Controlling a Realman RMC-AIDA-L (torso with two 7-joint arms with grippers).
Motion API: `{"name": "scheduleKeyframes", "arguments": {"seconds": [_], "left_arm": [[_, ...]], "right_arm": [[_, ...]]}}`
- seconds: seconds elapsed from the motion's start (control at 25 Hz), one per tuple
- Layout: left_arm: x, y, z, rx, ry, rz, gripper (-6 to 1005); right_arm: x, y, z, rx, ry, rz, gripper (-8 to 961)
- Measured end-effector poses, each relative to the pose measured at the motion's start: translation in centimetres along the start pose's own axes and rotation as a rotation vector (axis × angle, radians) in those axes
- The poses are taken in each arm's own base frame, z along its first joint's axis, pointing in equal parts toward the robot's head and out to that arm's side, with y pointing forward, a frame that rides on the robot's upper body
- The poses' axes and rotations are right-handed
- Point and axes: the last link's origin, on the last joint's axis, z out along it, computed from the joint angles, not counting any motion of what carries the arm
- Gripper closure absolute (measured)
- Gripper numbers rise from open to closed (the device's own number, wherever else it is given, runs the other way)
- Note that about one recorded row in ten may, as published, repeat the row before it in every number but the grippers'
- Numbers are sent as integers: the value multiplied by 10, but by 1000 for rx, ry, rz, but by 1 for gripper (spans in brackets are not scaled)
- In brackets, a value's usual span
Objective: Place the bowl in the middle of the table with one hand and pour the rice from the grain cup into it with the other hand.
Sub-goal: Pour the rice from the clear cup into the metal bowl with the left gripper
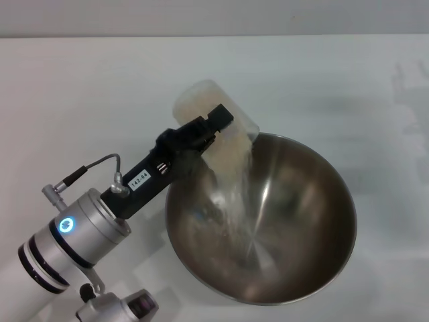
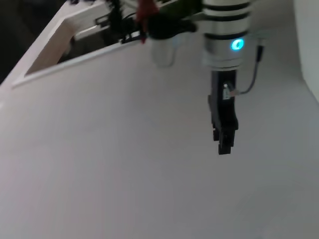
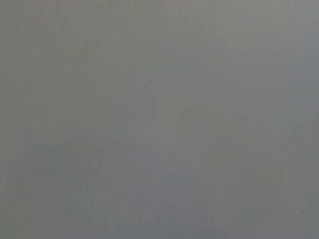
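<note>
Left tool point(image 1: 213, 131) (tag "142-04") clamped on tilted grain cup point(image 1: 221, 114), rice point(image 1: 234, 168) into bowl point(image 1: 315, 268).

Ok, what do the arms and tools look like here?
Left arm: silver cylinder, black bands, glowing blue ring light. Left tool: black, with a white numbered label and a grey cable looping to it. Right arm and right tool: same silver, blue light, black.
</note>
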Motion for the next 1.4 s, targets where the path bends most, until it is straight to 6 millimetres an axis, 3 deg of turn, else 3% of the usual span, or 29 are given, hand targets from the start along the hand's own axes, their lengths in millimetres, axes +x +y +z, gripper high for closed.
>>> {"name": "scheduleKeyframes", "arguments": {"seconds": [0.2, 0.64, 1.4], "left_arm": [[0, 0, 1, 3, 9, 169, 973], [2, 0, 0, 6, 54, 305, 973], [5, 1, -3, 1, 48, 287, 974]], "right_arm": [[2, 0, 2, -1, 14, -2, 529], [2, 0, 2, -1, 20, -36, 530], [4, -3, 0, 20, 27, -47, 530]]}}
